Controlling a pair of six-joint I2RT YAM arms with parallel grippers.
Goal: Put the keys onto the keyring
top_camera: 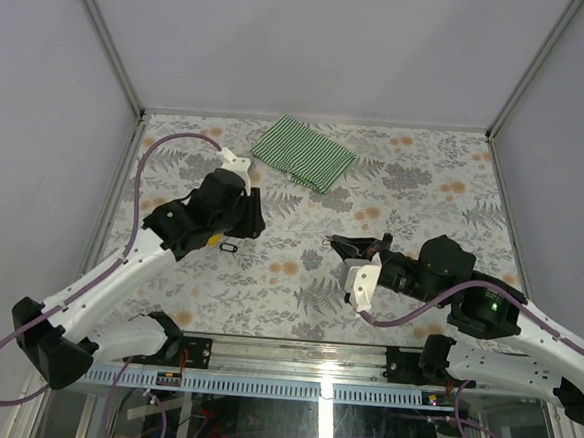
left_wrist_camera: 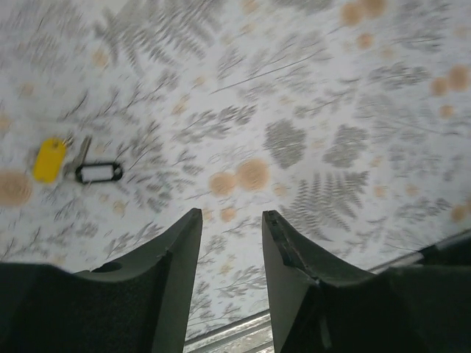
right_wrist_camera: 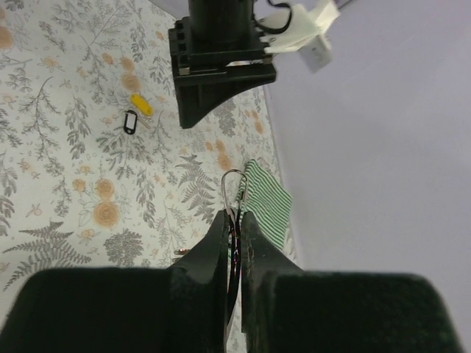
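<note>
2 small silver keys lie together, tagged yellow and black.

Soft, even light fills your overhead view: the floral table reads flat and clear, faint shadows pool beneath both arms, and a bright streak of glare cuts the dark panel below the near edge. Your left wrist view is blurred throughout; the yellow-tagged key and black-tagged key look soft, and the left gripper shows as a dark, near-featureless mass. Your right wrist view is sharper: the keyring wire catches light against the striped cloth, while the right gripper sits underexposed before a bright, pale wall.
</note>
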